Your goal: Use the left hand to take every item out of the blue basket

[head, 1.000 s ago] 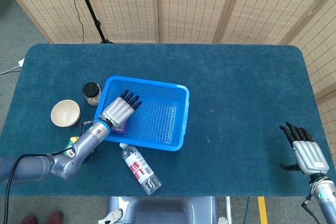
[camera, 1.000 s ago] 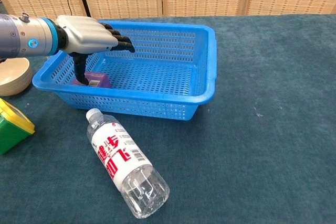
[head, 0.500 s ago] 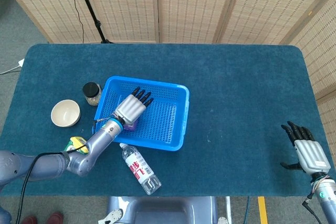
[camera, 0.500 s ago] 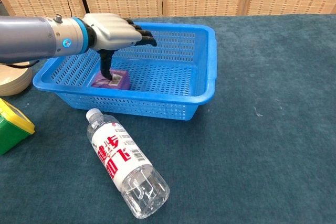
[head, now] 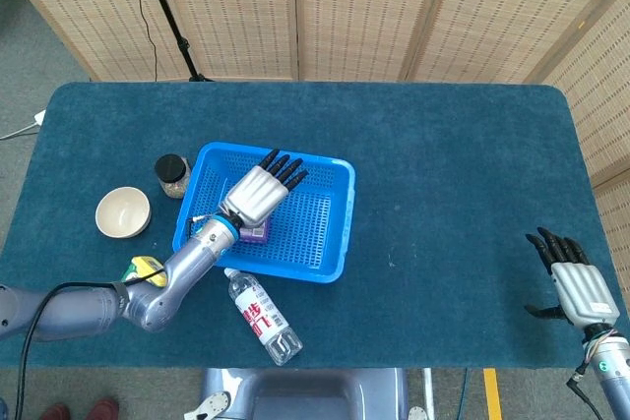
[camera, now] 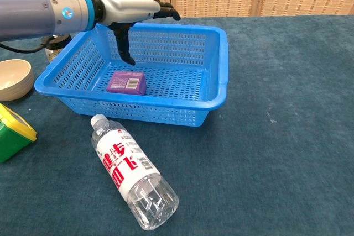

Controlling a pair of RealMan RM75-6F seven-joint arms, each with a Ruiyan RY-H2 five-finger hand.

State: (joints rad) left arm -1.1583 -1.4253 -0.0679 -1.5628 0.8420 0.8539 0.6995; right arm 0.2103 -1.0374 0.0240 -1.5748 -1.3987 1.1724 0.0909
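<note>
Left hand is above the blue basket, palm down, fingers stretched out flat toward the far rim, thumb pointing down into the basket; it's holding nothing and there's a clear gap between thumb tip and the purple box below it. Same hand in head view sits over the basket's left half, with the box peeking out just under the wrist end. Purple box lies flat on the basket floor, near-left area, label side up, close to the front wall; only item visible inside the basket. Outside the basket on the blue tabletop: clear water bottle lying on its side just in front of the basket, cap end toward it; beige bowl well left of the basket; dark-lidded jar just beside the basket's far-left corner; green container with yellow lid at the left edge in chest view. Right hand is near the table's right front corner, well away from everything, fingers spread and extended, nothing in it
</note>
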